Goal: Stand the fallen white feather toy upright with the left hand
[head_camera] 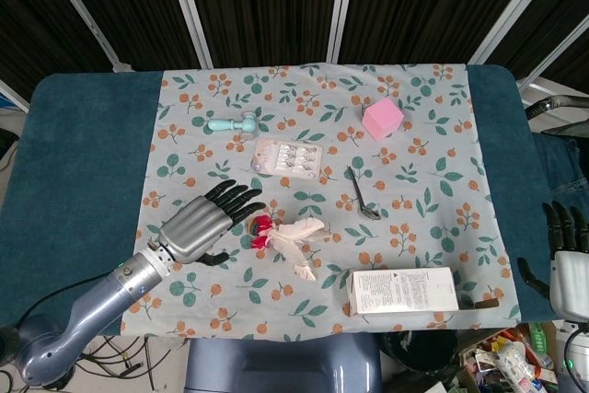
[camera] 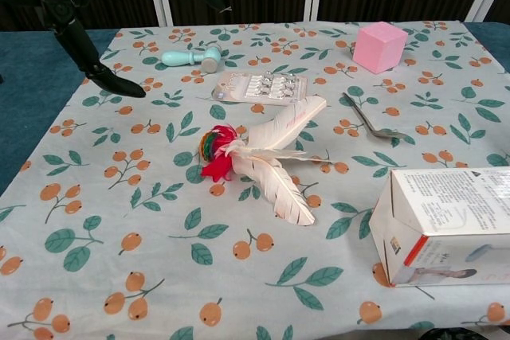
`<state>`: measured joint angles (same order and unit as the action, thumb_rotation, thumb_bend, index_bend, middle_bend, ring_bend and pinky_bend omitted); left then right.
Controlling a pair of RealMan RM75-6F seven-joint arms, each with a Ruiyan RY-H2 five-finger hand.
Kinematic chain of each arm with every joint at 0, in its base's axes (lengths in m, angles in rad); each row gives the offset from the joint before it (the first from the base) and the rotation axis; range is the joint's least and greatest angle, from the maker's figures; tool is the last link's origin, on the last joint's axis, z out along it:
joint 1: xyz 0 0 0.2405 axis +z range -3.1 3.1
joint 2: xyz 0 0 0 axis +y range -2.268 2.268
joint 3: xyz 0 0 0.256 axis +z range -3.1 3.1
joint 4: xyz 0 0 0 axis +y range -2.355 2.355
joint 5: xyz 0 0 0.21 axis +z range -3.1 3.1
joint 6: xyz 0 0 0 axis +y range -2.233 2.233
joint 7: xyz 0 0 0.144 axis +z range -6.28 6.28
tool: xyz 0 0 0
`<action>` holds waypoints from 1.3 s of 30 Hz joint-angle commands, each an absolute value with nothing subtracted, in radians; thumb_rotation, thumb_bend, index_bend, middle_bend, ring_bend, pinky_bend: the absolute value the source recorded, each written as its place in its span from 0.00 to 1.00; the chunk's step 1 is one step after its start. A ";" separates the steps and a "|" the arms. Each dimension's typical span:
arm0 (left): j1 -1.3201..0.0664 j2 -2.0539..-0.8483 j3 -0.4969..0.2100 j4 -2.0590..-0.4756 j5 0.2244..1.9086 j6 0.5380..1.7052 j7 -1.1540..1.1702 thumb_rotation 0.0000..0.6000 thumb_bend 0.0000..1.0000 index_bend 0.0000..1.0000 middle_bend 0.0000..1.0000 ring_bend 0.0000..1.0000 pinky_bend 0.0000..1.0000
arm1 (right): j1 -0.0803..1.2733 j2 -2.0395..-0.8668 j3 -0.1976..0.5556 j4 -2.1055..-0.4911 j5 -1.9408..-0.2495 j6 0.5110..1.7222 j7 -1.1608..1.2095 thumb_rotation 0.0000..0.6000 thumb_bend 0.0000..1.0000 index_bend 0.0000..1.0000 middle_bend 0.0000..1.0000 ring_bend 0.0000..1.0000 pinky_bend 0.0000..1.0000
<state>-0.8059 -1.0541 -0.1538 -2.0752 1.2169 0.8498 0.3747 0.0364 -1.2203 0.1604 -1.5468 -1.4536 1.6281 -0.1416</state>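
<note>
On the floral cloth point(head_camera: 184, 117), the left hand point(head_camera: 204, 221) hovers with fingers spread and empty, just left of the white feather toy point(head_camera: 287, 235), which lies flat near a white box point(head_camera: 403, 291). At far right, the right hand point(head_camera: 566, 250) hangs off-table, fingers apart.

The left hand point(head_camera: 204, 224) hovers with fingers spread just left of the fallen feather toy point(head_camera: 287, 238), with only bare cloth point(head_camera: 184, 135) between them. Behind the toy, the blister pack point(head_camera: 287, 158) lies near; the spoon point(head_camera: 362, 196) sits to its right. The white box point(head_camera: 403, 291) blocks the near right side. The pink cube point(head_camera: 383, 119) and teal handle point(head_camera: 232, 123) stand well apart.
</note>
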 commanded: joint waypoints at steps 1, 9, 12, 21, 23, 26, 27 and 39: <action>-0.807 -1.063 -0.147 -2.071 1.222 0.855 0.381 1.00 0.20 0.14 0.02 0.00 0.00 | 0.037 -1.221 0.161 -1.546 -1.453 1.627 -0.142 1.00 0.16 0.00 0.06 0.02 0.13; -0.768 -1.190 -0.103 -1.999 1.293 0.939 0.385 1.00 0.20 0.19 0.02 0.00 0.00 | 0.037 -1.223 0.158 -1.547 -1.459 1.629 -0.148 1.00 0.16 0.00 0.06 0.02 0.13; -0.775 -1.221 -0.089 -1.966 1.292 0.922 0.389 1.00 0.20 0.19 0.02 0.00 0.00 | 0.036 -1.223 0.158 -1.545 -1.454 1.628 -0.149 1.00 0.16 0.00 0.06 0.02 0.13; -0.838 -1.286 -0.097 -1.921 1.260 0.847 0.425 1.00 0.22 0.24 0.03 0.00 0.00 | 0.043 -1.233 0.160 -1.527 -1.448 1.617 -0.159 1.00 0.16 0.00 0.06 0.02 0.13; -0.848 -1.312 -0.098 -1.906 1.243 0.841 0.439 1.00 0.22 0.25 0.03 0.00 0.00 | 0.043 -1.234 0.161 -1.524 -1.446 1.616 -0.160 1.00 0.16 0.00 0.06 0.02 0.13; -0.858 -1.362 -0.101 -1.886 1.220 0.851 0.465 1.00 0.23 0.28 0.03 0.00 0.00 | 0.044 -1.234 0.162 -1.521 -1.445 1.617 -0.159 1.00 0.16 0.00 0.06 0.02 0.13; -0.860 -1.375 -0.102 -1.880 1.217 0.858 0.474 1.00 0.24 0.30 0.03 0.00 0.00 | 0.043 -1.234 0.162 -1.521 -1.445 1.617 -0.158 1.00 0.16 0.00 0.06 0.02 0.13; -0.864 -1.529 -0.102 -1.803 1.218 0.957 0.572 1.00 0.26 0.41 0.04 0.00 0.00 | 0.043 -1.235 0.163 -1.515 -1.440 1.616 -0.151 1.00 0.16 0.00 0.06 0.02 0.13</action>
